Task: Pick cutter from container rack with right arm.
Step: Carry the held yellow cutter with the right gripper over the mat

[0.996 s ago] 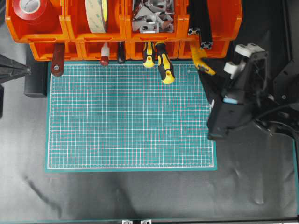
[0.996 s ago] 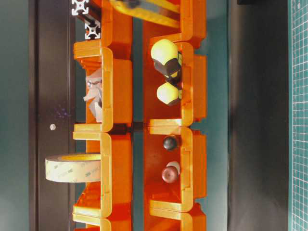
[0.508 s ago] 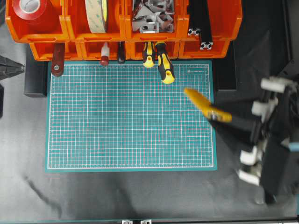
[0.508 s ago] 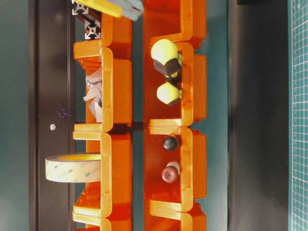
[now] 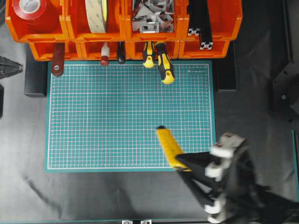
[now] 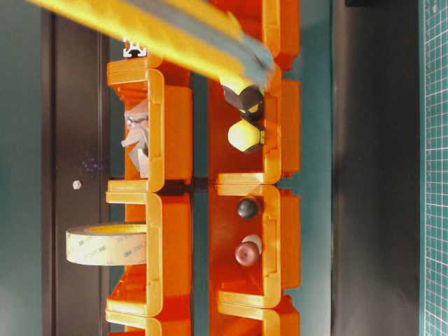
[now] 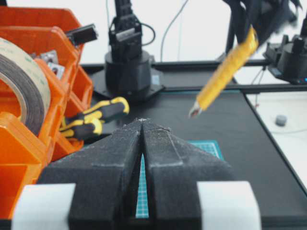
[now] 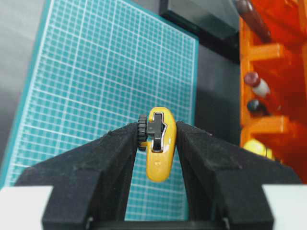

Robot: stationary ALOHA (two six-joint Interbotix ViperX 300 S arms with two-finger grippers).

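Black-covered table (image 5: 117,196), green gridded cutting mat (image 5: 117,121) flat on it, orange container rack (image 5: 124,28) along its far edge

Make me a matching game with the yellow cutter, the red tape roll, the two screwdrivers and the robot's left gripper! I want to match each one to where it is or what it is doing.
Things:
1. cutter
2. red tape roll
3. screwdrivers
4. left gripper

Places or states:
A. handles sticking out of a lower orange bin
B. fingers pressed shut, holding nothing
C. pinched in the right gripper, over the green mat
D. in the top left bin of the container rack

Pairs: 1-C, 2-D, 3-A, 4-B
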